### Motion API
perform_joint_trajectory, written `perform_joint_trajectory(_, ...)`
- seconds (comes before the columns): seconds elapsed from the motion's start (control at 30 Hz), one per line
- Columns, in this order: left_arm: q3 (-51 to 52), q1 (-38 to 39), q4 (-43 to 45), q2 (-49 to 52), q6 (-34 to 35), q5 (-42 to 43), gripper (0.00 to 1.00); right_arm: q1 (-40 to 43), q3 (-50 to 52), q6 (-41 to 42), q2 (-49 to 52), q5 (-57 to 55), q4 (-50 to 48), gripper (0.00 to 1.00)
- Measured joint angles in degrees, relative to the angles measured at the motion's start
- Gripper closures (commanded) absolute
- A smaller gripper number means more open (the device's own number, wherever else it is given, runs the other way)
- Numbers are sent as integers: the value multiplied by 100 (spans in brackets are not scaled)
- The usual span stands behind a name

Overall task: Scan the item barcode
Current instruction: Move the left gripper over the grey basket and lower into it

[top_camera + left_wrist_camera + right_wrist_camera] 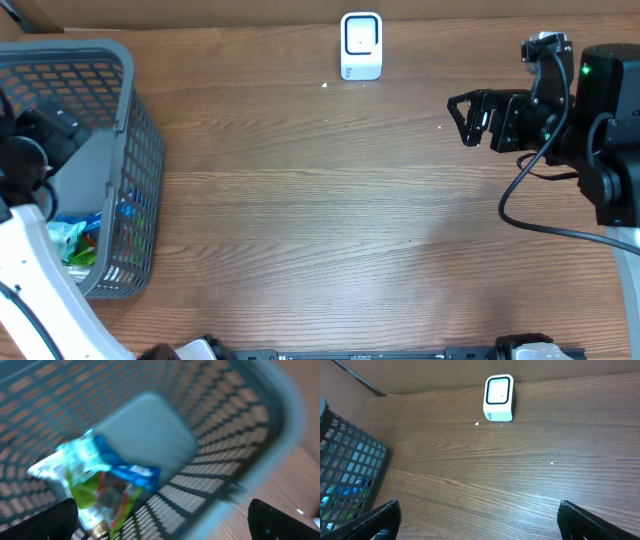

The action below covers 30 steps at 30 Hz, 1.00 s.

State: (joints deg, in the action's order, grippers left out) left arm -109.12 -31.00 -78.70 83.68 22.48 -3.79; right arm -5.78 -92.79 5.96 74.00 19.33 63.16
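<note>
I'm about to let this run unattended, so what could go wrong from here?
1. The packets lie heaped in a corner of the mesh basket; the open left gripper might pinch two at once or snag the mesh.
2. No barcode shows on them, so the picked one may face the scanner wrongly.
3. The left wrist view is blurred, so aiming may be off.

Left wrist view is motion-blurred: the packets (100, 485) inside the basket (240, 430) show colours only, print and any barcode unreadable. Overhead: the basket is cut off at the left edge, the left arm (35, 270) covers part of its inside, and its wall hides most of the packets. Right wrist: only the basket's corner is in frame.
</note>
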Motion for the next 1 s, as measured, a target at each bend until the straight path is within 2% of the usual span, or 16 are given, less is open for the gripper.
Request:
perform_joint_trajectory(0.2,72,-407,-295,691,339,-144,0,0,-7,0,44,0,236,0)
perform_joint_trajectory(0.43,699,-551,-374,1421,723,-376,0,2,-9,2,323,133,348,0)
perform_joint_trajectory(0.6,1528,-643,140,1460,1019,-645,0,2,-9,0,470,275,404,0)
perform_joint_trajectory(0.87,2841,-1156,1386,1449,1080,-734,2,0,-11,0,647,330,621,0)
perform_joint_trajectory(0.93,3032,-1270,1781,1449,990,-763,11,0,-11,2,704,334,645,0)
perform_joint_trajectory(1.0,3123,-1303,2094,1449,813,-782,11,0,-11,2,728,334,640,0)
